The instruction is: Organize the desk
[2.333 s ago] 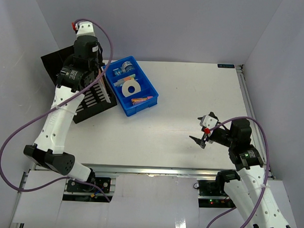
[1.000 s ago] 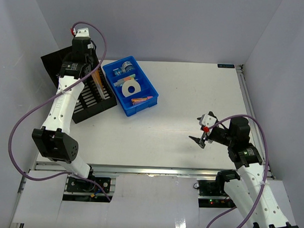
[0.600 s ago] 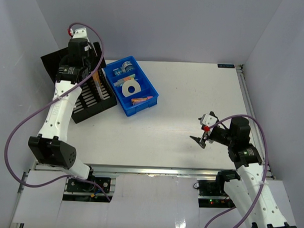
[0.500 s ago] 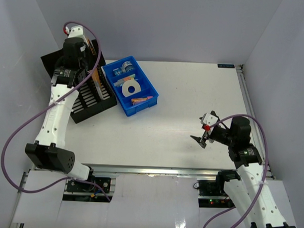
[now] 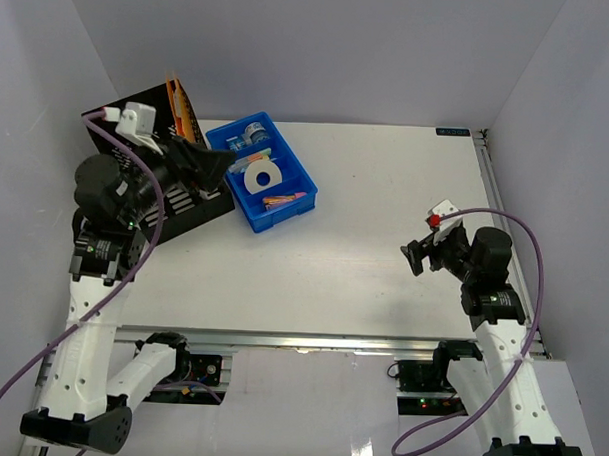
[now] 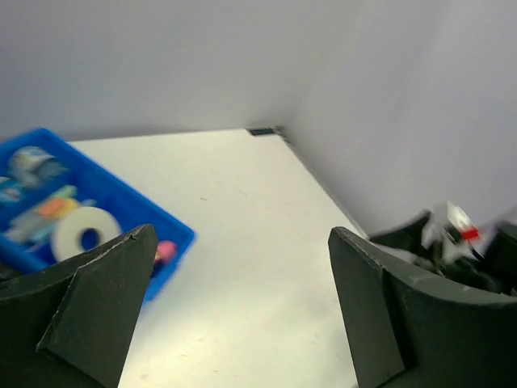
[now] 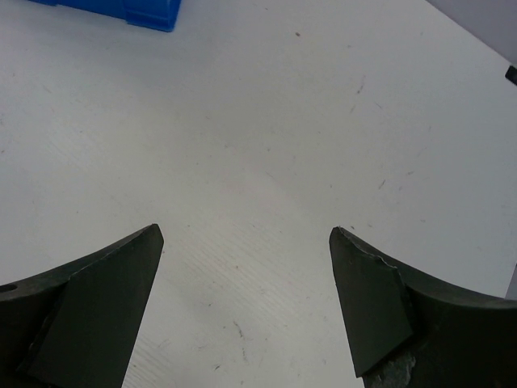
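Note:
The white desk [image 5: 366, 190] carries a black slotted file rack [image 5: 190, 204] at the back left, and an orange folder [image 5: 176, 101] stands upright at the rack's far end. My left gripper [image 5: 219, 165] hovers between the rack and the blue tray [image 5: 285, 207], open and empty. In the left wrist view my left gripper [image 6: 242, 233] spans bare desk [image 6: 242, 283], with the tray [image 6: 121, 202] to its left. My right gripper [image 5: 415, 256] hangs over the desk's right side. The right wrist view shows my right gripper [image 7: 246, 232] open, with only tabletop [image 7: 258, 145] between the fingers.
The blue tray holds a white tape roll [image 5: 258, 176], small blue-and-white items [image 5: 250, 136] and coloured bits [image 5: 277, 200]. A metal rail [image 5: 301, 338] runs along the front edge. Grey walls close in on three sides. The right arm [image 6: 452, 242] shows in the left wrist view.
My left gripper opened and the arm pulled back from the rack toward the near side, leaving the orange folder standing there. The right gripper shifted slightly right and up.

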You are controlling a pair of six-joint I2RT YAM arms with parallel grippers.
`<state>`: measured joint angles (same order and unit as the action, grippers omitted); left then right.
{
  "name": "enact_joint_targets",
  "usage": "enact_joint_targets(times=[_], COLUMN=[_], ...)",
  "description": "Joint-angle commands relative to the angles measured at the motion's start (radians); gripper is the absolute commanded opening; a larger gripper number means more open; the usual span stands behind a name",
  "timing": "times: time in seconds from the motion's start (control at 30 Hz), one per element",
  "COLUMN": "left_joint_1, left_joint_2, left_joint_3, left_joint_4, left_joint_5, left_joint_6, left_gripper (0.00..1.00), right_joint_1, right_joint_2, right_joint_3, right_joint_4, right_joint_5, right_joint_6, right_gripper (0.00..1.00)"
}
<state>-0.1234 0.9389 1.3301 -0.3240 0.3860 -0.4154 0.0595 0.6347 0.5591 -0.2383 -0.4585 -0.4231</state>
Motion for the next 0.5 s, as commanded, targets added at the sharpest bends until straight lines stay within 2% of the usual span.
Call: enact_joint_targets(times=[0.0, 0.2, 0.37, 0.47], left_joint_1=[-0.006, -0.031, -0.037, -0.042], left_joint_2=[-0.039, -0.14, -0.213, -0.269], left_joint_3=[-0.277, -0.519, -0.715, -0.816], left_joint_4=[0.168, 0.243, 0.294, 0.346], left_joint_5=[0.36, 0.471, 0.507, 0.494], left_joint_6=[-0.113, -0.025, 0.084, 0.098], left_gripper=[0.98, 0.98, 0.98, 0.98], right_joint_1=[-0.01, -0.01, -0.01, -0.01], right_joint_2=[0.03, 0.097, 0.126, 0.125], right_joint_3=[0.041, 0.107, 0.141, 0.126], right_joint_4=[0.061, 0.036, 0.017, 0.035], right_joint_5=[0.132, 0.184, 0.257, 0.302], right_joint_6=[0.142, 0.198, 0.267, 0.304], right_gripper=[0.9, 0.9, 0.9, 0.9])
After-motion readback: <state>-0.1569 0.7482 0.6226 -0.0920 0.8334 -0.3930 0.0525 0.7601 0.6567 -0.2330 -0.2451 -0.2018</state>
